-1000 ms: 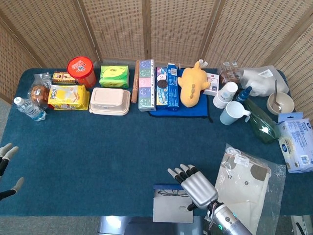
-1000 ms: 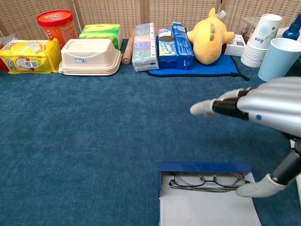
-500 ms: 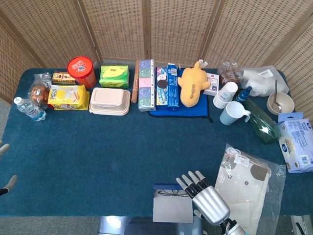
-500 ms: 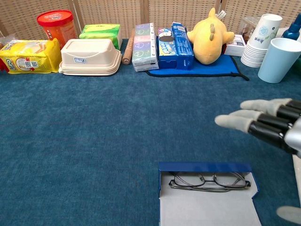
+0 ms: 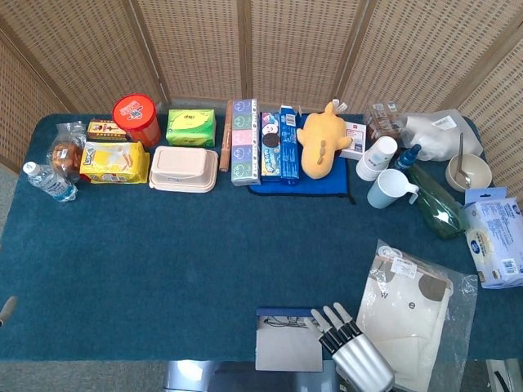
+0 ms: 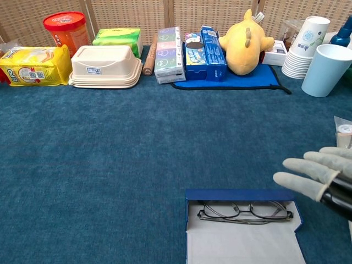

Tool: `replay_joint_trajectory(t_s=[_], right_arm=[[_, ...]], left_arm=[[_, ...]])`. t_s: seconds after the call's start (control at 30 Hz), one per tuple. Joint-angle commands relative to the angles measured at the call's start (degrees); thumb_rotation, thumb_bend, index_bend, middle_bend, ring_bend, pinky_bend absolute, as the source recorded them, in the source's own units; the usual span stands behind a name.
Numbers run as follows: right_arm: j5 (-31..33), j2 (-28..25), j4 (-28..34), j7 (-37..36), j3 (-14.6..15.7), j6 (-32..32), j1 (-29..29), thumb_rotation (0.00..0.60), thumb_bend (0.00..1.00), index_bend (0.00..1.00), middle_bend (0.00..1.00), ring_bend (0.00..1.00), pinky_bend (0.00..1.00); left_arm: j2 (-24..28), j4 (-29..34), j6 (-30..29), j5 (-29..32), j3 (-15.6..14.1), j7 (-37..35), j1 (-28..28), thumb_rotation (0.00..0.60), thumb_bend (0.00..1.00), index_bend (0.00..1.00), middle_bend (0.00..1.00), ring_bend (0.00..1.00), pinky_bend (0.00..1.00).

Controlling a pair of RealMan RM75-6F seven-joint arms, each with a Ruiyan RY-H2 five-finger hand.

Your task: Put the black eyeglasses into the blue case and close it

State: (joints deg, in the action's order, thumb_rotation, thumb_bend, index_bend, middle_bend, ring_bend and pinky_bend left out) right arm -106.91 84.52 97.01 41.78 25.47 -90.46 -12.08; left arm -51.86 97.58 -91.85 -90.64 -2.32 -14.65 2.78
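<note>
The blue case (image 6: 240, 196) lies open at the table's near edge, its grey lid (image 6: 245, 245) folded flat toward me. The black eyeglasses (image 6: 245, 212) rest inside it along the far wall; in the head view the eyeglasses (image 5: 286, 322) show in the case (image 5: 286, 347) too. My right hand (image 6: 319, 175) hovers just right of the case, fingers stretched out and apart, holding nothing and not touching it. From above, the right hand (image 5: 355, 353) sits at the frame's bottom edge. Only a fingertip of my left hand (image 5: 6, 309) shows at the far left edge, with nothing on it.
A clear plastic bag (image 5: 413, 310) with a white item lies right of the case. Along the back stand snack boxes, a beige lunch box (image 6: 105, 66), a yellow plush (image 6: 245, 41), paper cups (image 6: 306, 44) and a light blue mug (image 6: 328, 69). Open blue cloth (image 6: 137, 143) spans the middle.
My right hand has drawn back toward the near right, off the case, its thumb no longer by the case. My left hand has slid almost out of the left edge.
</note>
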Motion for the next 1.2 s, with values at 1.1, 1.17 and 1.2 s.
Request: replay_joint_trajectory(t_s=[1.1,1.17,1.2], right_arm=[[-9.93,14.49,-26.99,-15.26,-5.83,-0.54,9.87,0.600,0.03,0.00,0.00,0.00,0.06],[-10.25,15.05,-27.68,-15.77,-6.09,-0.47,9.88,0.600,0.02,0.00,0.00,0.00,0.06],[-10.39,15.25,-27.86,-15.94,-6.18,-0.46,9.87,0.600,0.02,0.00,0.00,0.00,0.06]], left_arm=[[-0.51,-4.10,-5.85,-2.08,-1.45,-4.02,4.55,0.600,0.32,0.00,0.00,0.00,0.00],[-0.43,-4.23,-6.05,-2.15,-1.46,-4.15,4.70,0.600,0.32,0.00,0.00,0.00,0.00],[-0.40,-4.28,-6.10,-2.16,-1.47,-4.17,4.74,0.600,0.32,0.00,0.00,0.00,0.00]])
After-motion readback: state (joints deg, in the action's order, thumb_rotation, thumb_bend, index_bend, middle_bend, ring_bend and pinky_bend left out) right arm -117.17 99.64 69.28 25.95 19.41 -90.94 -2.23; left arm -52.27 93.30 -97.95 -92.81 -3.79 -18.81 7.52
